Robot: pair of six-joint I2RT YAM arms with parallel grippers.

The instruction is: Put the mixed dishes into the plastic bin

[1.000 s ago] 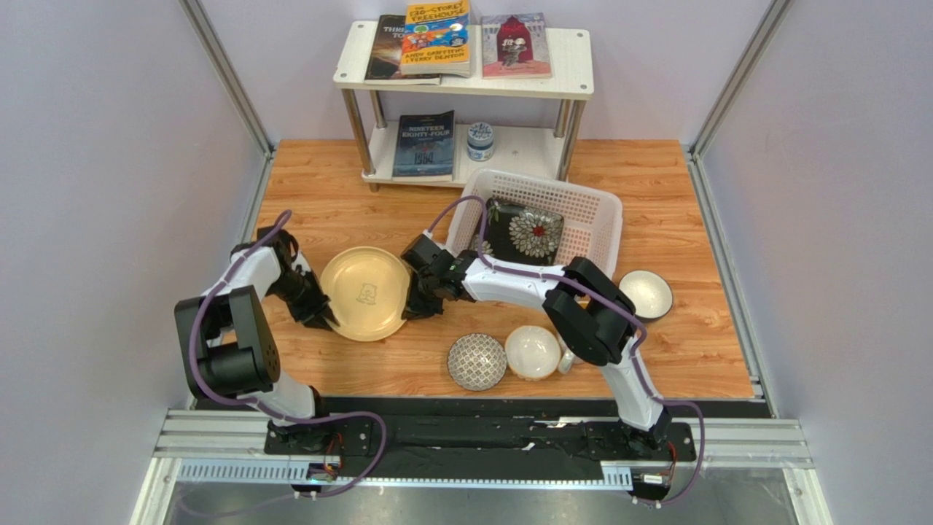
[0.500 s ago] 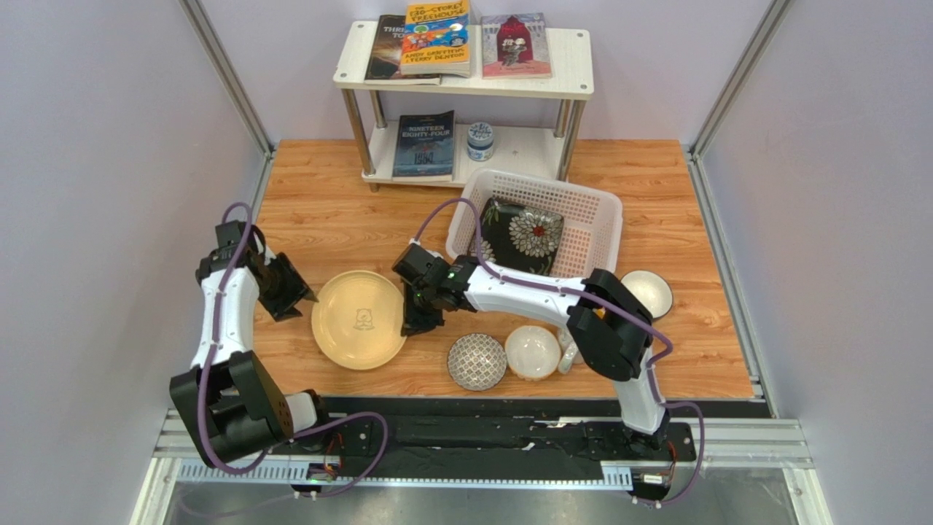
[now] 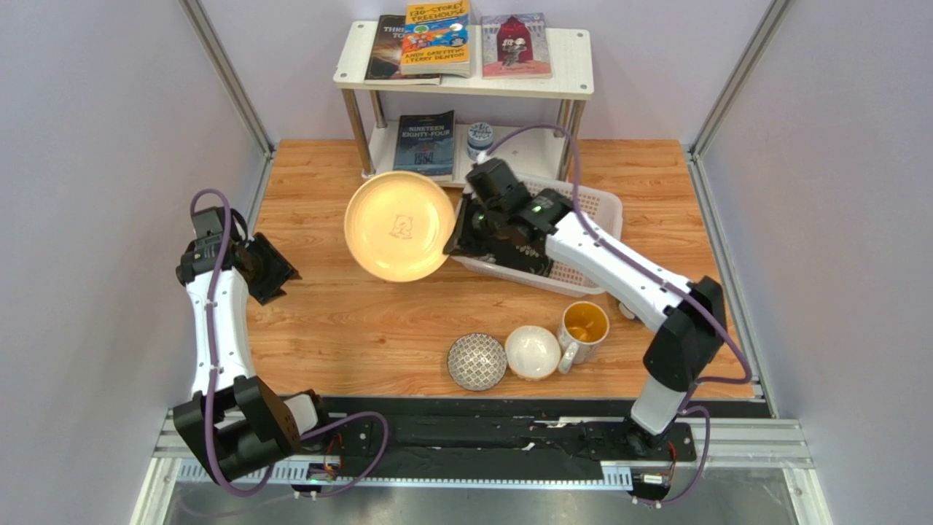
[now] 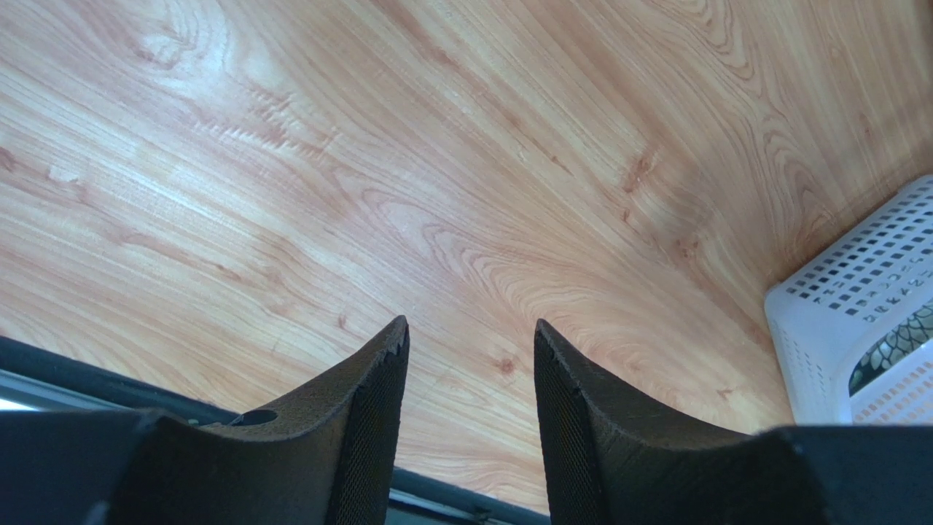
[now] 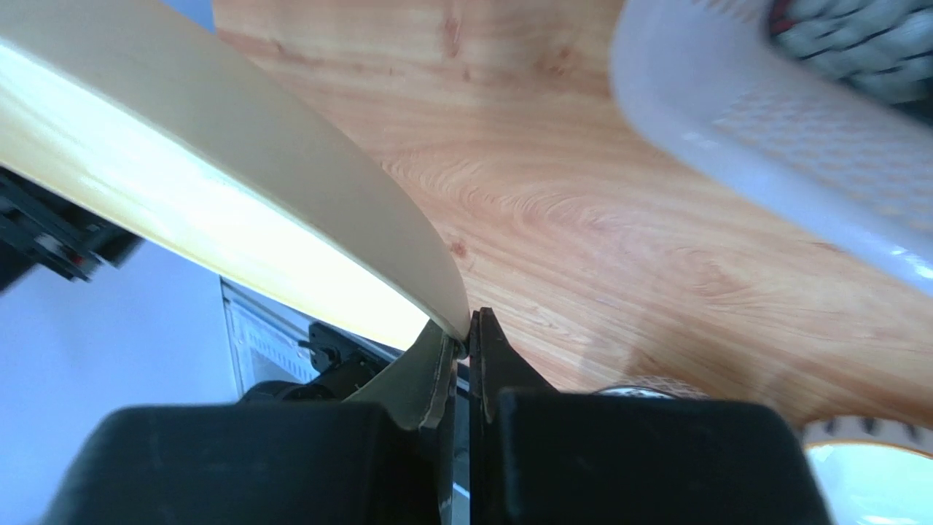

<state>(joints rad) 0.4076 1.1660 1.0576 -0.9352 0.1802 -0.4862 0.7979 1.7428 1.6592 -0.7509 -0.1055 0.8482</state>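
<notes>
My right gripper (image 3: 456,245) (image 5: 465,319) is shut on the rim of the round yellow plate (image 3: 400,225) (image 5: 219,186). It holds the plate tilted in the air, just left of the white plastic bin (image 3: 595,208) (image 5: 767,120). My right arm hides most of the bin's inside; a patterned dish (image 5: 854,33) shows in it. A grey-patterned bowl (image 3: 477,361), a white bowl (image 3: 533,352) and a yellow-inside mug (image 3: 583,325) stand near the table's front. My left gripper (image 3: 276,273) (image 4: 469,325) is open and empty over bare wood at the left.
A white two-level shelf (image 3: 569,82) with books stands at the back, a small blue-and-white jar (image 3: 479,140) on its lower level. Enclosure walls close in left and right. A corner of the bin (image 4: 854,295) shows in the left wrist view.
The right gripper has lifted the yellow plate off the table and carried it back toward the bin. The left arm let go of the plate, opened and drew away to the left.
</notes>
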